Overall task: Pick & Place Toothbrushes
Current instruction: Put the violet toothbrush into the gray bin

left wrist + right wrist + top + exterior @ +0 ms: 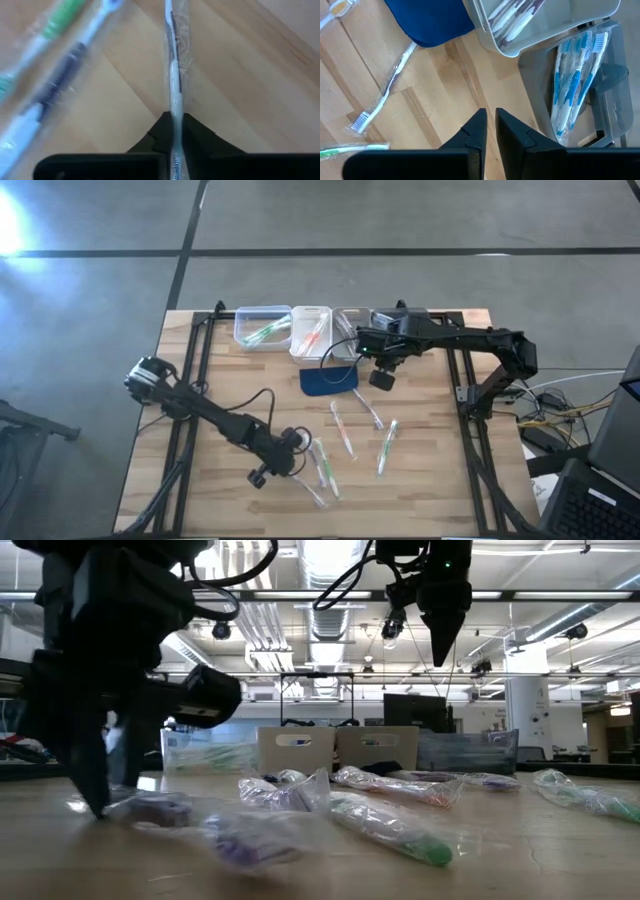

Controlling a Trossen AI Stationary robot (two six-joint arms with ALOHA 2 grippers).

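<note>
Several wrapped toothbrushes lie loose on the wooden table. More of them lie in the bins along the far edge: green ones in the clear bin, orange-red in the white bin, and blue ones in a grey bin. My left gripper is down at the table near the front and is shut on a greyish toothbrush. My right gripper hangs high over the table beside the bins. It is shut and holds nothing. My left gripper pinches the wrapped greyish toothbrush between its two fingers near one end. It comes from above, with its fingertips down at the table. The brush runs straight out from between the fingers, and its far length lies on the wood.
A dark blue pad lies in front of the bins, partly under the right arm. Two wrapped brushes, one green and one dark-accented, lie close beside the left gripper. Black frame rails run along both table sides.
</note>
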